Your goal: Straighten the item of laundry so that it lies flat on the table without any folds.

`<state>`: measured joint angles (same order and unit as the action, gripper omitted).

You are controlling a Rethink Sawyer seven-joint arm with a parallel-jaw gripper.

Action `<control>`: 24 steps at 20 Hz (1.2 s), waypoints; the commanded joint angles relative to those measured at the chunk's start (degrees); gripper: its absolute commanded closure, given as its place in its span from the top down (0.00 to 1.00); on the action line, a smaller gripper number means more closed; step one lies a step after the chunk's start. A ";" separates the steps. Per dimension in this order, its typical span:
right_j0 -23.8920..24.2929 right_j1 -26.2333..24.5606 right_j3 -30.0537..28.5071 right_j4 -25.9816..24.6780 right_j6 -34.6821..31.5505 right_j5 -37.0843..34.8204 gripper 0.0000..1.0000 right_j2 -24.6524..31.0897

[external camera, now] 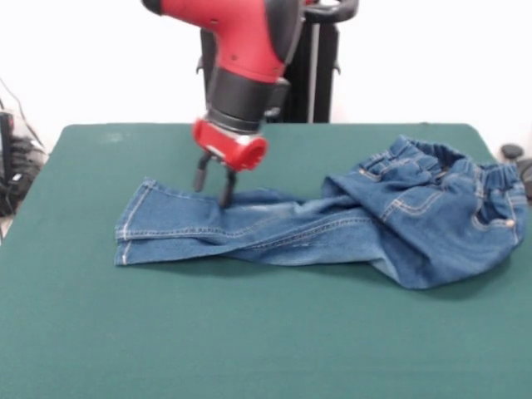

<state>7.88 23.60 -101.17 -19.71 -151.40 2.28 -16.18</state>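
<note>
Denim: the jeans [332,220] were blue, with faded patches and orange-tan stitching.
Front view, place of the jeans: they lay across the middle of the table [249,349], from left of the centre to the right edge.
Front view, legs: both legs pointed to the left, one lying on top of the other, and the hems [129,229] were at the left end.
Front view, waist: the elastic waistband [465,166] was at the right, bunched and raised, and the seat under it was folded and wrinkled.
Front view, flatness: the jeans were not flat; long creases ran along the legs, and the cloth near the waist was piled in folds.
Front view, table: its top was dark green and felt-like, only a little wider than the jeans.
Front view, arm: the red and black arm [241,50] came down from above over the left part of the legs.
Front view, gripper [214,184]: its two dark fingers [226,189] stood apart, spread and holding nothing; one tip seemed to touch the upper edge of the leg cloth, near the hems.
</note>
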 commanded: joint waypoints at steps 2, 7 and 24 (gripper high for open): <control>7.35 -1.92 -1.19 -8.87 1.93 5.83 1.00 4.74; 7.89 -7.38 2.97 -9.75 0.13 9.34 1.00 4.02; 1.70 -10.41 2.94 -4.31 -0.52 0.64 1.00 -1.93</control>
<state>13.26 19.19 -101.01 -27.42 -151.41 14.37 -19.14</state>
